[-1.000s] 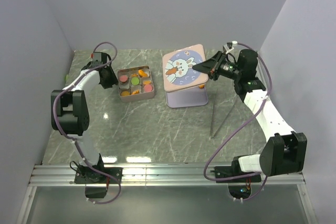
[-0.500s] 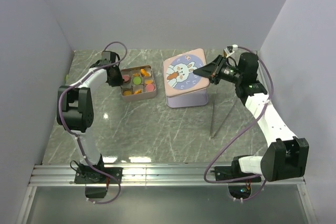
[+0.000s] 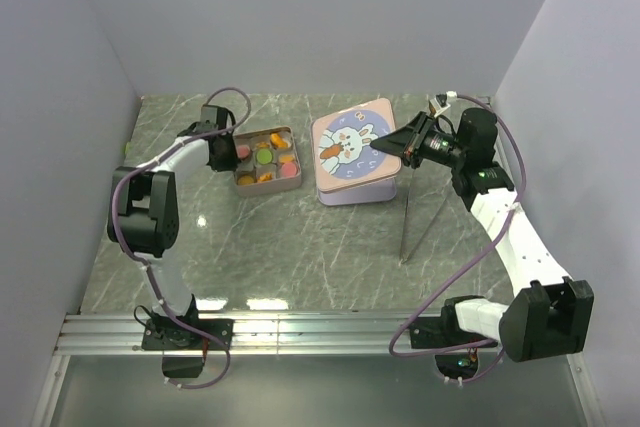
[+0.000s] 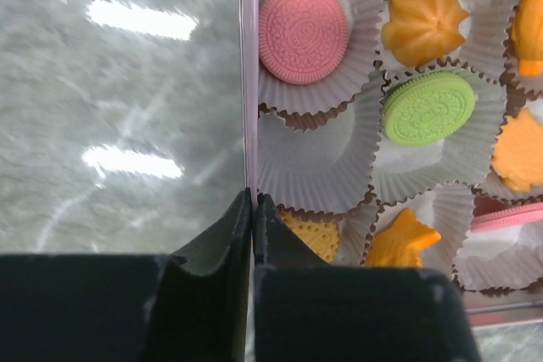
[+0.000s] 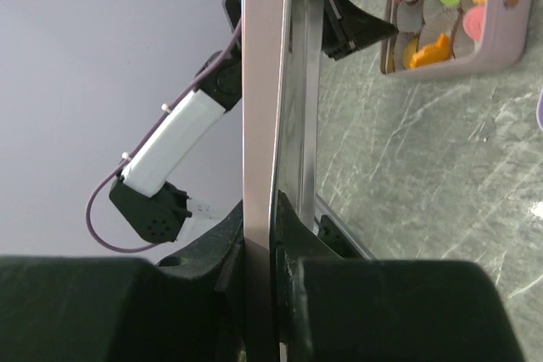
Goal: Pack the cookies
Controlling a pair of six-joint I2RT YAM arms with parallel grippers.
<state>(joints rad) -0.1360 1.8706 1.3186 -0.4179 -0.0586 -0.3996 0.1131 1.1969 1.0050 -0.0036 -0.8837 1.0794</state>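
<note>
Arms bent, tools (image 5: 259,247) (image 4: 253,214) pinching lid (image 5: 259,82) and, seemingly, tray (image 4: 249,82).

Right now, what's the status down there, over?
Left pincer shut on tray rim. Right pincer shut on rabbit lid, over tin. Cookies in paper cups, none gripped.

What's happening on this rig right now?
The left gripper is shut on the rim of the tray, which holds the cookies in paper cups. The right gripper is clamped on the edge of the rabbit lid, holding it tilted above the tin body. Neither arm has a cookie.
</note>
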